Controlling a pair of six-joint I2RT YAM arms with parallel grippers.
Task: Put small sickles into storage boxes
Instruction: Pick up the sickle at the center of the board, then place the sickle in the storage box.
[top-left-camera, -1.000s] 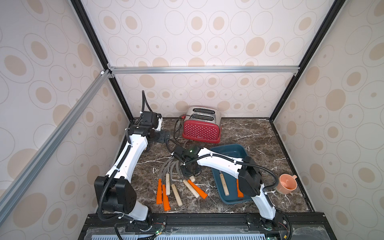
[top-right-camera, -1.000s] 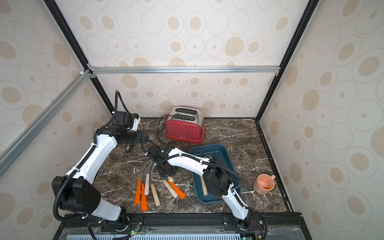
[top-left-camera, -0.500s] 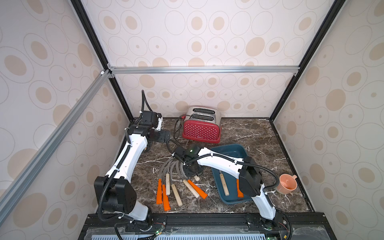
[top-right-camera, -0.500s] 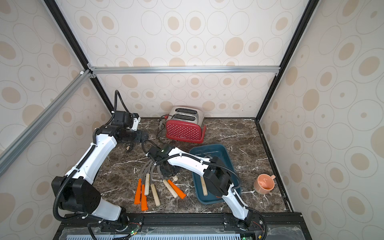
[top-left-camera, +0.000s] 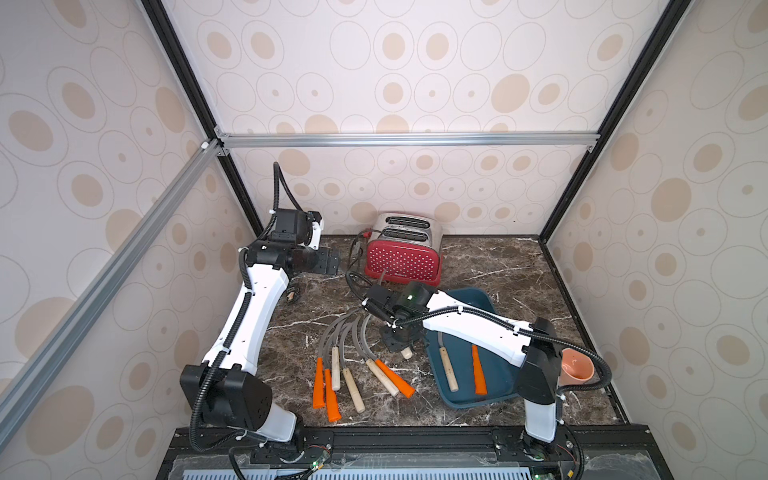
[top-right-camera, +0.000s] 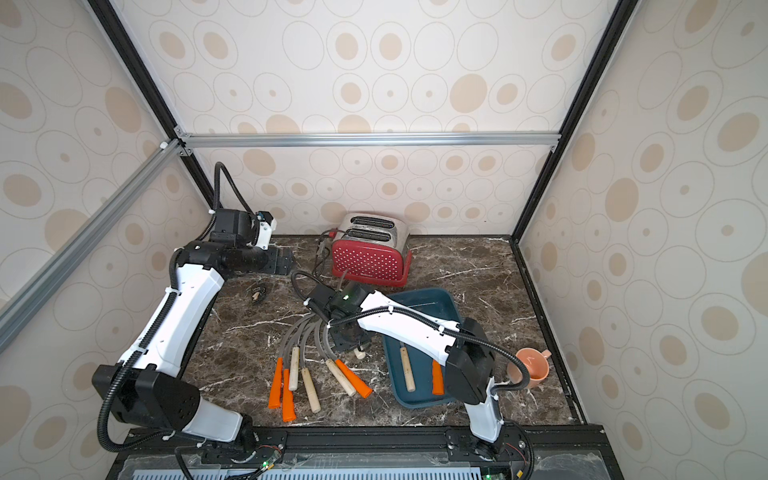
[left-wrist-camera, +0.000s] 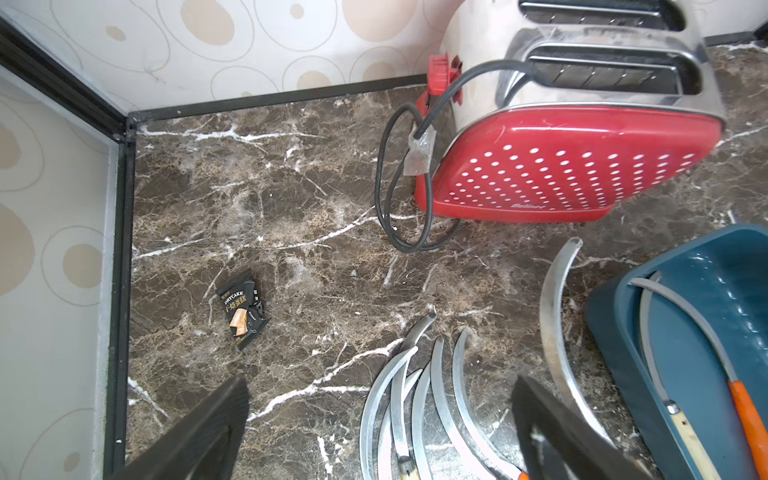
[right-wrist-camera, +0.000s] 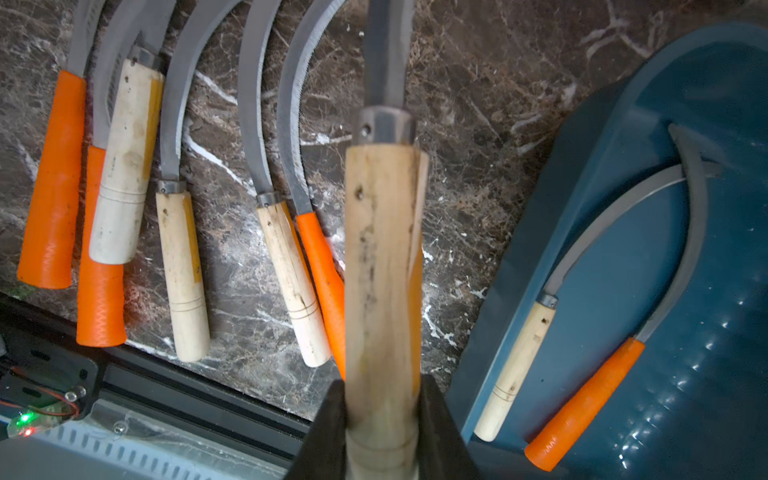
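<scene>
Sickle (right-wrist-camera: 384, 232) with a pale wooden handle is pinched near its butt end by the right gripper (right-wrist-camera: 382, 419), whose jaws are closed tight on the wood while the blade runs out ahead of them. It looks raised off the table (right-wrist-camera: 478, 104), over the gap between the row of six sickles (top-left-camera: 357, 370) lying loose and the tray (right-wrist-camera: 731, 75). The tray sits just beside that row and already holds two sickles (top-left-camera: 461, 370), one wooden-handled and one orange. The step in hand, then, is carrying a third one across. As I judge it, the next move is a short swing over the tray's rim, then a descent until handle and blade lie flat beside the pair, then a release. The long curved blade must clear the rim and the toaster (top-left-camera: 403, 257) just beyond its tip. Farther out, the left gripper (left-wrist-camera: 380, 388) hangs high near the back corner with its jaws wide apart, empty and touching nothing.
</scene>
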